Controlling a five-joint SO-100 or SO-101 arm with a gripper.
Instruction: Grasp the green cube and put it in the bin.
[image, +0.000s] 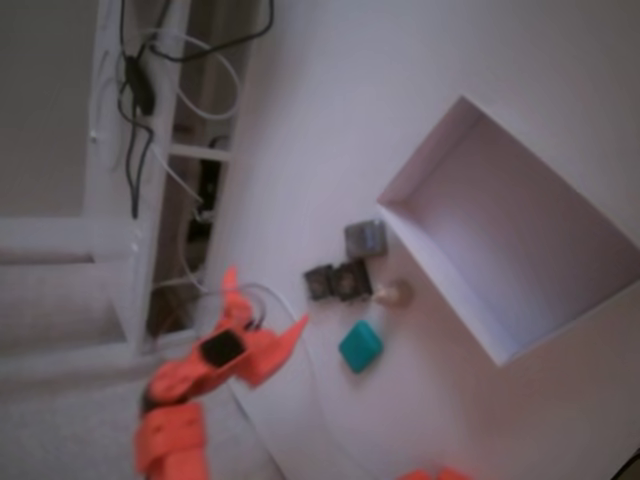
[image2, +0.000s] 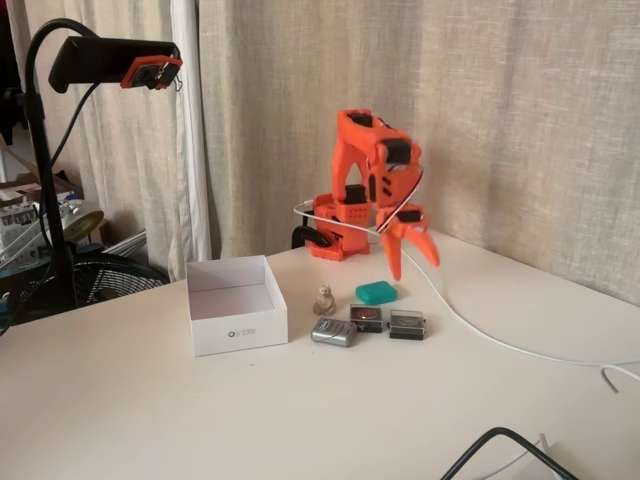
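In a fixed view that looks down at a slant, my pincer (image: 268, 312) is hanging above the near edge of the table (image: 330, 90), its two orange fingers spread wide apart and gripping nothing. The cube (image: 360, 347) is lying flat on the table just to the right of my fingertips, apart from them. Above it in this view three dark blocks (image: 345, 268) are sitting close together, and a small pale figure (image: 395, 292) is standing beside them. The bin (image: 520, 235) is lying further right, open side up, with one long wall near the figure and the blocks. Cables (image: 150, 90) are hanging past the table's left edge.

In the other fixed view, from across the table, my pincer (image2: 412, 248) is pointing down with its fingers splayed, hovering over the table (image2: 150, 420) toward the far edge, in front of my orange base (image2: 338, 235). The cube (image2: 376, 292) is resting on the table just below and left of my fingertips, not touching them. The blocks (image2: 368, 322) are lined up in front of it, nearer the camera, and the figure (image2: 323, 299) is standing between the cube and the bin (image2: 238, 318). The bin is sitting to the left of all these. A white cable (image2: 500, 340) is running across the table to the right edge, and a camera on a black stand (image2: 95, 62) is rising at the left.
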